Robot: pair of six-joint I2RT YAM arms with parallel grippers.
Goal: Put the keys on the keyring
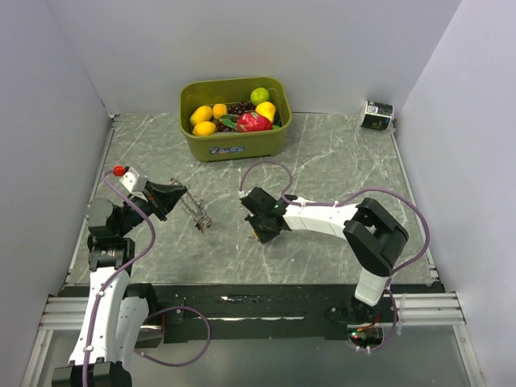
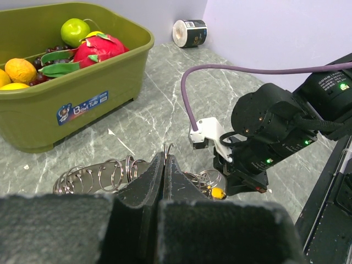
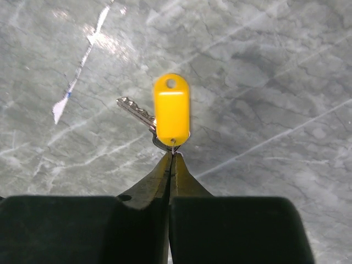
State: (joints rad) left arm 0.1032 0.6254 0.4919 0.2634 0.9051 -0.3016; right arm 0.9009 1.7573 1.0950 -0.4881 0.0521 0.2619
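Observation:
A chain of metal keyrings [image 1: 196, 214] hangs from my left gripper [image 1: 176, 196] over the table. In the left wrist view my left gripper [image 2: 166, 158] is shut on one ring, with several rings [image 2: 99, 175] strung out to its left and more [image 2: 206, 179] to its right. My right gripper [image 3: 172, 156] is shut on the small wire loop of a key with a yellow plastic tag [image 3: 171, 109]; its metal blade [image 3: 135, 110] sticks out to the left, just above the table. My right gripper [image 1: 260, 226] is right of the ring chain and apart from it. No other keys show.
A green tub [image 1: 234, 137] full of fruit stands at the back centre and also shows in the left wrist view [image 2: 82, 104]. A small dark can [image 1: 376, 114] lies at the back right corner. White walls close in the marble table. The right arm [image 2: 269, 132] fills the right of the left wrist view.

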